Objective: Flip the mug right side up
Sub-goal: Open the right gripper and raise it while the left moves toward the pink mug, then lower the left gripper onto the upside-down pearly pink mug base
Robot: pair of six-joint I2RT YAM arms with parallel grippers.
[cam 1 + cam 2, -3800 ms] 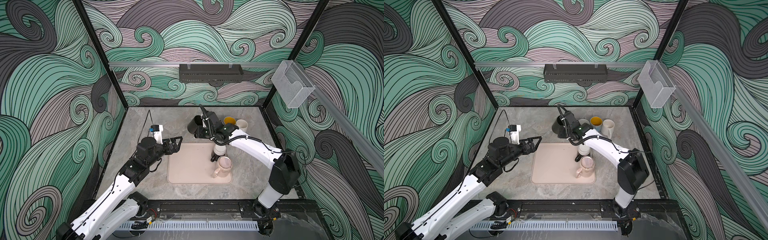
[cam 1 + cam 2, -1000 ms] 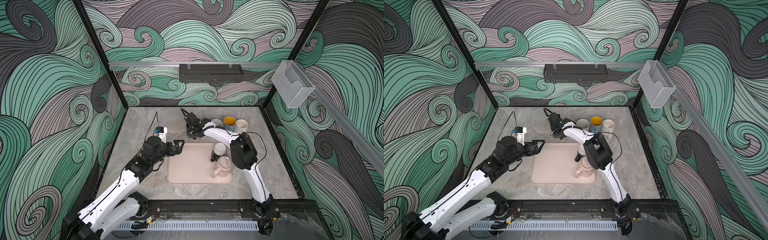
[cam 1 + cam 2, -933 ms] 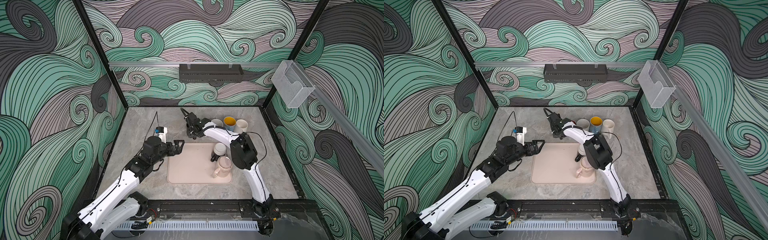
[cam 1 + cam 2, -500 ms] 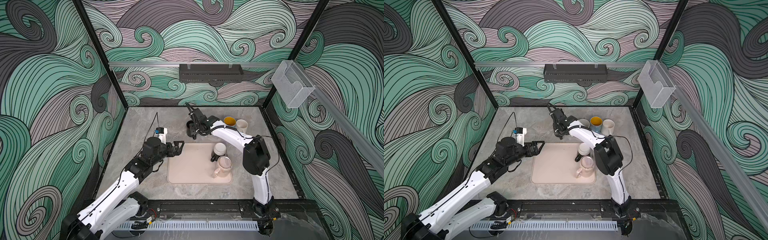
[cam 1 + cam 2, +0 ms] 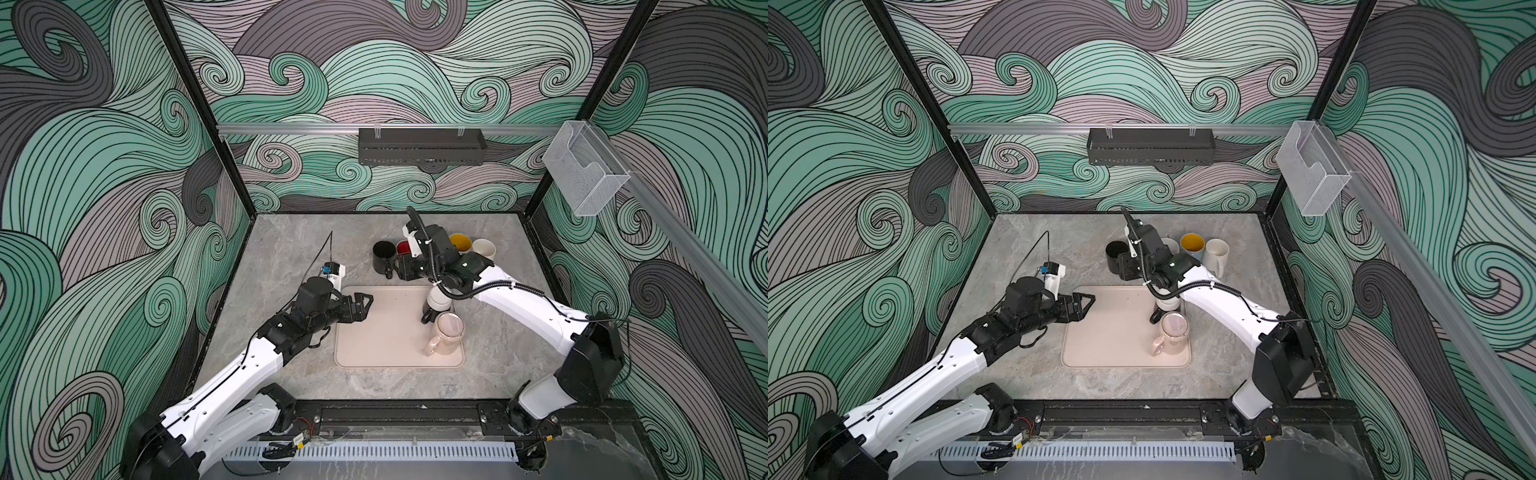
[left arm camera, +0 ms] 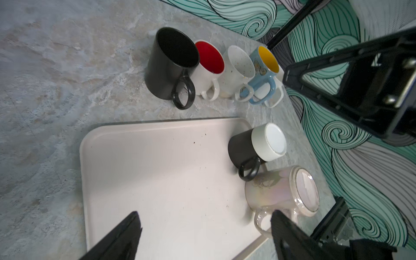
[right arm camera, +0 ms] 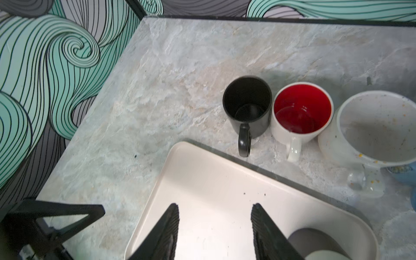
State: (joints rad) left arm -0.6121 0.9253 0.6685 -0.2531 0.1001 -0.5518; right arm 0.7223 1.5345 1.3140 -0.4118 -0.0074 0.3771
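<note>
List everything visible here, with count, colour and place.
tray: 1, beige, table centre
two-tone mug: 1, black and white, inverted, tray's far right corner
iridescent mug: 1, pinkish, inverted, tray, in front of it
black mug: 1, black, upright, left end of row behind tray
red-lined mug: 1, white, upright, next in row
speckled mug: 1, white, upright, mid-row
blue mug: 1, yellow inside, upright, next
cream mug: 1, cream, upright, row's right end
rack: 1, black, back wall
holder: 1, clear, right rail
table: 1, grey marble, underneath
left end effector: 1, black, open, at tray's left edge
right end effector: 1, black, open, above tray's far edge
</note>
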